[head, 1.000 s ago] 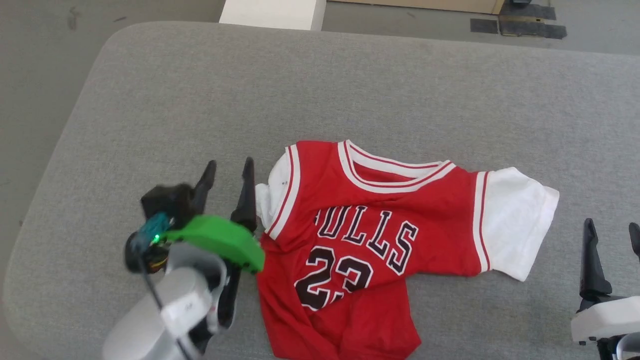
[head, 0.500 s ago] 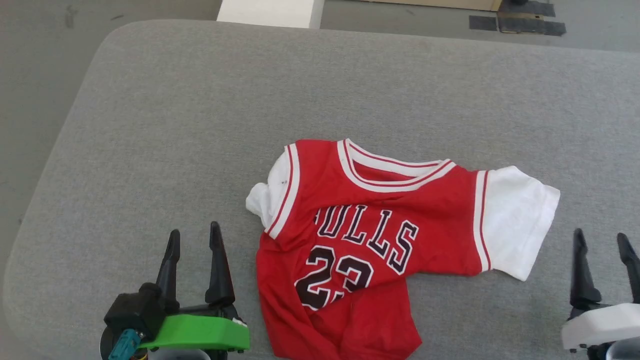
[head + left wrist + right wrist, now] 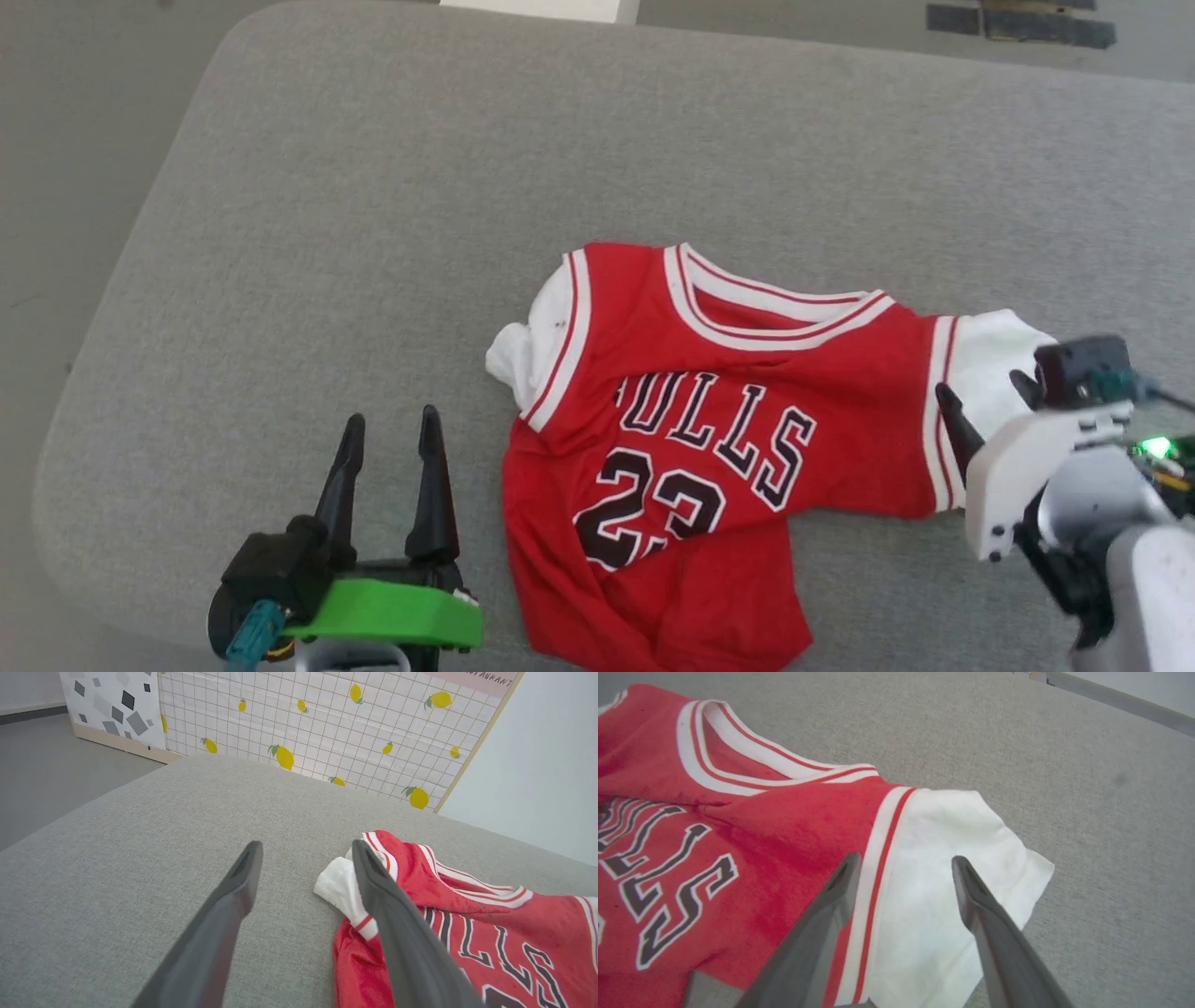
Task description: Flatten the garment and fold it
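On the grey counter point(image 3: 373, 187), toward its near edge: the garment point(image 3: 738, 373), front up, lettering and 23 showing, lower part rumpled and twisted. At the robot's left, a bunched sleeve point(image 3: 532, 341); at its right, a flatter sleeve point(image 3: 952, 830), both white. Near the bunched side, the left gripper point(image 3: 392, 417): released, fingers apart, empty (one finger overlapping that sleeve in the left wrist view, contact unclear). Over the flatter sleeve, the right gripper point(image 3: 980, 385): likewise spread wide, one finger by the striped trim point(image 3: 878, 858), the other above white cloth, grasping nothing.
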